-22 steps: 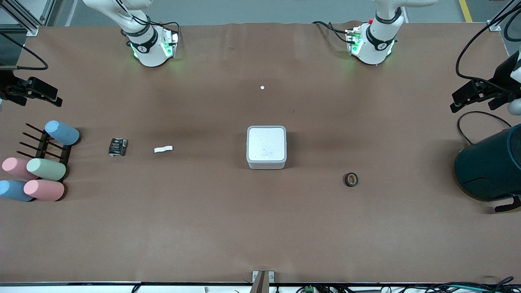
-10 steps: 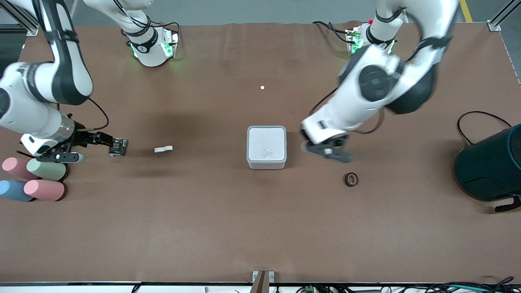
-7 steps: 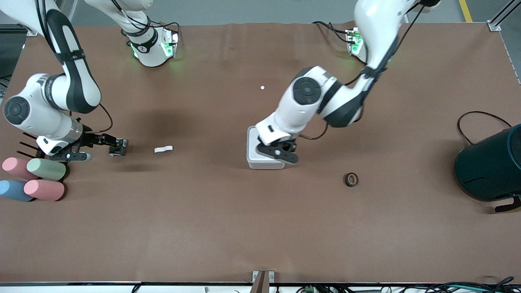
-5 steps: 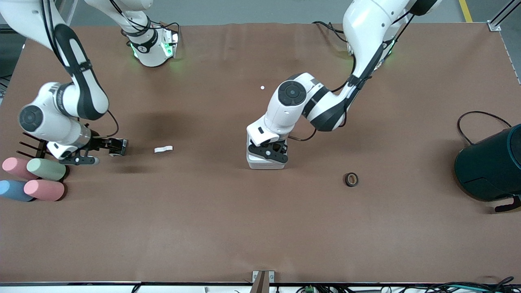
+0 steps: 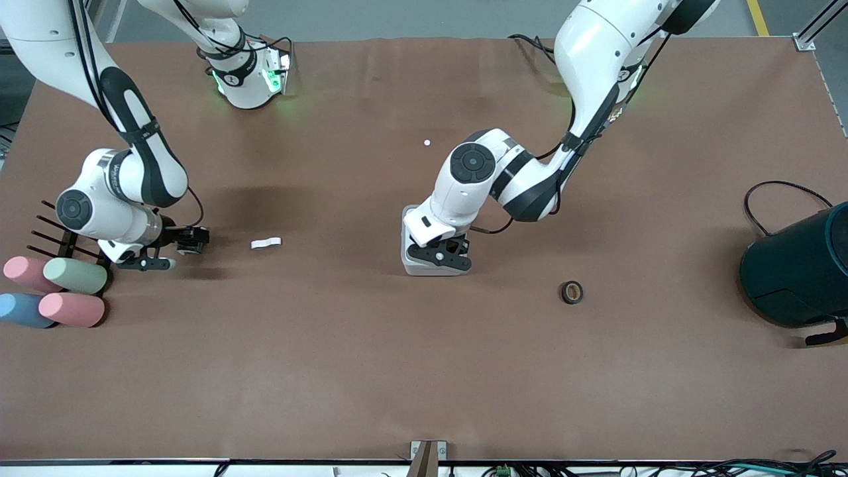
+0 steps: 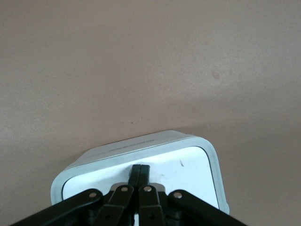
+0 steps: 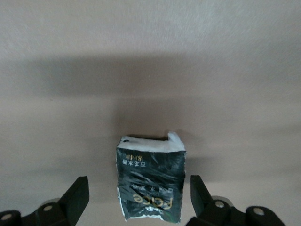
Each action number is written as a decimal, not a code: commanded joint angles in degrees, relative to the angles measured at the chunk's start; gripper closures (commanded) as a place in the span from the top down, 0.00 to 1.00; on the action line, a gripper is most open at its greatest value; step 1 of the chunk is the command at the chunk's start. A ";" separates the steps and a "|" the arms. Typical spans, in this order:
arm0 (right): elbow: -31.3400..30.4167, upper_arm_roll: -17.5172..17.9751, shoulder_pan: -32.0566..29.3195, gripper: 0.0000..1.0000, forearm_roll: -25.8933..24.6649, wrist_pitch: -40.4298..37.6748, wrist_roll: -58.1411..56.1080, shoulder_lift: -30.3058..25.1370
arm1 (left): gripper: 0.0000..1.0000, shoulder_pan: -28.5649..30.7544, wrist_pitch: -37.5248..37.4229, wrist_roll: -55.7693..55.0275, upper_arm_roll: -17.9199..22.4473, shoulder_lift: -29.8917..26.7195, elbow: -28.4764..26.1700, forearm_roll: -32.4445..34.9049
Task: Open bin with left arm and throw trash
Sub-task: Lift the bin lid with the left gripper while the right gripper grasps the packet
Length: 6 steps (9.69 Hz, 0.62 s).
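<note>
Front view: left gripper [image 5: 440, 257] hides much of the bin [image 5: 411, 228].

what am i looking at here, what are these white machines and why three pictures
Two white jointed robot arms work at a brown table. One picture looks down from across the table; the other two come from cameras on each wrist. The left hand, fingers shut together, rests over the lid of the small white-grey square plastic bin. The right hand, open, straddles a crumpled black wrapper without gripping it. A short white paper strip and a dark tape ring also lie on the table.
</note>
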 commanded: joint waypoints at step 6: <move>9.72 0.78 0.04 0.03 -0.11 -18.83 0.96 0.59 | 0.11 16.36 -16.92 16.83 0.57 -7.18 -0.04 1.71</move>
